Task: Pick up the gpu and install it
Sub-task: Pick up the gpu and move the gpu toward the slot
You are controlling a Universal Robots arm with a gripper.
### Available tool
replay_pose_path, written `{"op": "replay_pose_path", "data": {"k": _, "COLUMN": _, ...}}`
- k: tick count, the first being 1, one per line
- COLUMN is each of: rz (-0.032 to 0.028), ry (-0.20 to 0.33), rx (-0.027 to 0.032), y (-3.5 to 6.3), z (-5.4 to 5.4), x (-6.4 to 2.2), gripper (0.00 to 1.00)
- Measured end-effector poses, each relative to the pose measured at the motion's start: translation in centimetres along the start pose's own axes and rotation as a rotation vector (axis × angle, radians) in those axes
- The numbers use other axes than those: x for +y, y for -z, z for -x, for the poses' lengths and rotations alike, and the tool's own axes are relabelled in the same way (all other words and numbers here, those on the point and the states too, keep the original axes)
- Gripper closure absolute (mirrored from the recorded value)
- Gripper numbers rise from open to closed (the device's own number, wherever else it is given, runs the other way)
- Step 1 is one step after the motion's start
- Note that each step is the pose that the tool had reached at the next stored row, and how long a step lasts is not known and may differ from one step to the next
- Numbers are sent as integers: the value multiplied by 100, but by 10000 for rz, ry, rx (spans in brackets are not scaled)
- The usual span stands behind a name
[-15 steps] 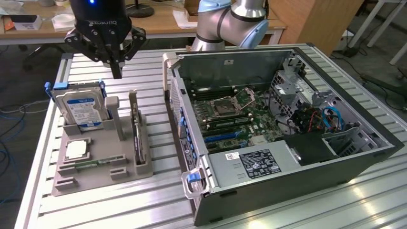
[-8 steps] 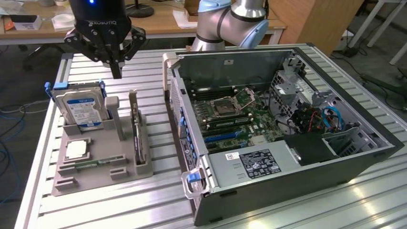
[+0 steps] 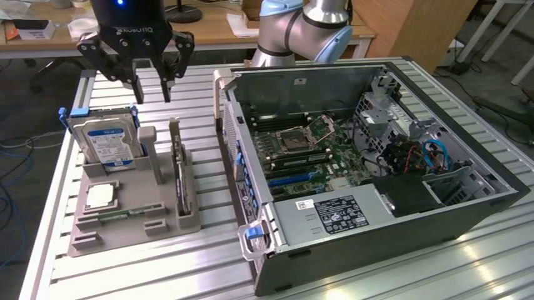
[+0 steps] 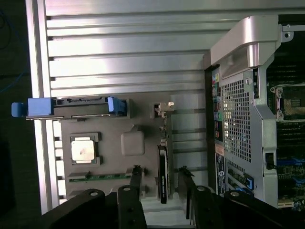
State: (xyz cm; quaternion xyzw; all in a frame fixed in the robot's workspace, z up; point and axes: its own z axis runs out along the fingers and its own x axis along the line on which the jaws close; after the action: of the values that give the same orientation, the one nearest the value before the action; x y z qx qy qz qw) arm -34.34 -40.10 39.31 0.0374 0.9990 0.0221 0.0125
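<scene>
The claw (image 3: 152, 95) hangs above the table with its two fingers (image 4: 136, 180) apart and nothing between them. Straight below it, and seen from the wrist in line with the gap between the fingers, the graphics card (image 3: 177, 170) stands on its edge in a slot of a grey holder (image 3: 125, 236), apart from the fingertips. Its metal bracket end (image 4: 164, 109) points away from the claw's body.

Just beside the card, in the same holder, a hard drive (image 3: 104, 140) with a blue-and-white label stands upright in a blue frame. A square silver chip (image 3: 100, 195) lies flat near it, and a thin green memory stick (image 4: 97, 177) lies past the chip.

Farther out, on the card's other side, an open computer case (image 3: 467, 187) lies on the slatted metal table (image 3: 167, 275) with its green mainboard (image 3: 313, 153) showing.
</scene>
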Motion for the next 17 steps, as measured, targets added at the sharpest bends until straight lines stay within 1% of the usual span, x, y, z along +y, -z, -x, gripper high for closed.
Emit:
{"op": "replay_pose_path", "data": {"k": 1, "rz": 0, "ry": 0, "rx": 0, "y": 0, "z": 0, "x": 0, "gripper": 53}}
{"op": "replay_pose_path", "data": {"k": 2, "rz": 0, "ry": 1, "rx": 0, "y": 0, "z": 0, "x": 0, "gripper": 53}}
{"op": "replay_pose_path", "data": {"k": 3, "rz": 0, "ry": 1, "rx": 1, "y": 0, "z": 0, "x": 0, "gripper": 47}}
{"op": "replay_pose_path", "data": {"k": 8, "rz": 2, "ry": 70, "rx": 2, "y": 0, "z": 0, "x": -3, "gripper": 47}}
{"op": "replay_pose_path", "data": {"k": 15, "rz": 22, "ry": 932, "rx": 42, "y": -1, "z": -7, "x": -5, "gripper": 47}}
{"op": "replay_pose_path", "data": {"k": 17, "rz": 23, "ry": 989, "rx": 45, "y": -1, "z": -7, "x": -5, "gripper": 47}}
